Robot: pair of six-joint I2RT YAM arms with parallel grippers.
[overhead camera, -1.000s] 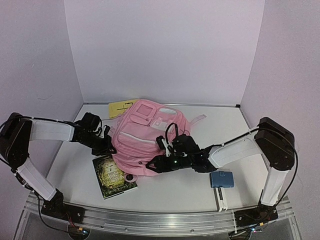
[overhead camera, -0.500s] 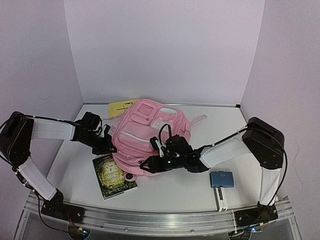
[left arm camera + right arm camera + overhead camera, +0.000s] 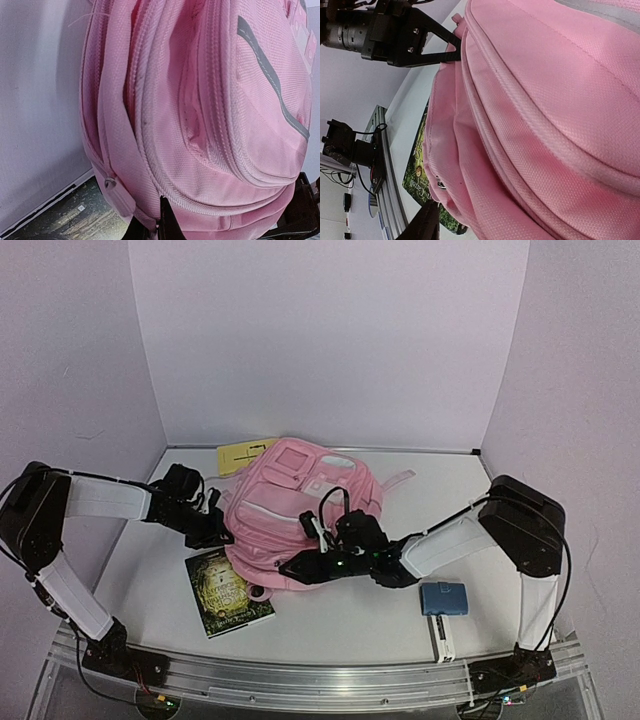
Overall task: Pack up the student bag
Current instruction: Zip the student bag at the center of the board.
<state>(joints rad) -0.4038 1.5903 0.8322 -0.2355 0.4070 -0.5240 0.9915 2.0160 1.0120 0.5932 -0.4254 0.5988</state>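
Backpack [image 3: 295, 505] lying flat on table [image 3: 350, 630] | left gripper [image 3: 224, 537] pinching its side fabric, seemingly anchoring it | right gripper [image 3: 292, 568] nosing at near edge, fingers partly open | book [image 3: 225, 590], blue case [image 3: 444, 598] lying outside, unpacked.

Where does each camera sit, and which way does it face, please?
Top external: above and behind the robot, looking down on the student bag, left arm and right arm.
Left wrist: at the bag's left side, facing it closely; left fingers at the bottom edge.
Right wrist: low at the bag's near side, facing the left arm; right fingers bottom-left.
Shared: all show the bag; top and right wrist also the book.
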